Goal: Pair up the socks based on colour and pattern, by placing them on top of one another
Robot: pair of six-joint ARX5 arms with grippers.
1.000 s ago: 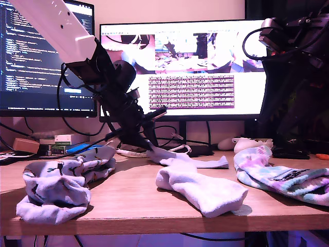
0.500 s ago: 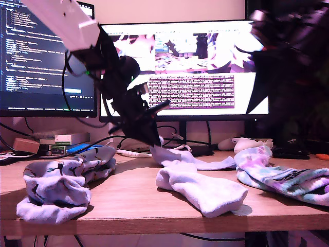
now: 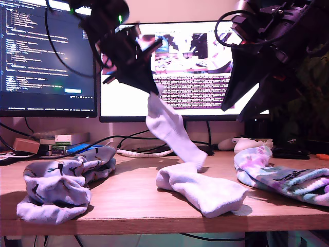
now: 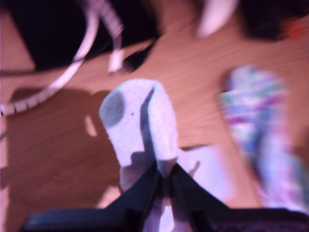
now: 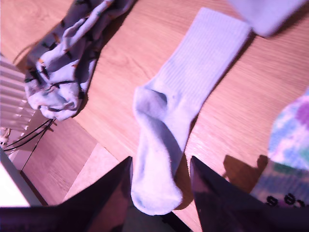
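Over desk (image 3: pixel 128 198) — white sock (image 3: pixel 169 128) hangs from my first hand (image 3: pixel 149 90).

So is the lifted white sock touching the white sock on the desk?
Cannot tell. In the exterior view the lifted white sock's toe overlaps the flat white sock; no gap or contact shows plainly.

Wooden desk (image 3: pixel 128 198). Two monitors at 12 o'clock: code monitor (image 3: pixel 43 56) toward 10, wide monitor (image 3: pixel 190 77) centre. White cable (image 3: pixel 139 152), small boxes (image 3: pixel 64 140) and mouse (image 3: pixel 247 144) along the back.

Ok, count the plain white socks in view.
2. One white sock hangs from my first end effector; the other white sock lies on the desk beneath it.
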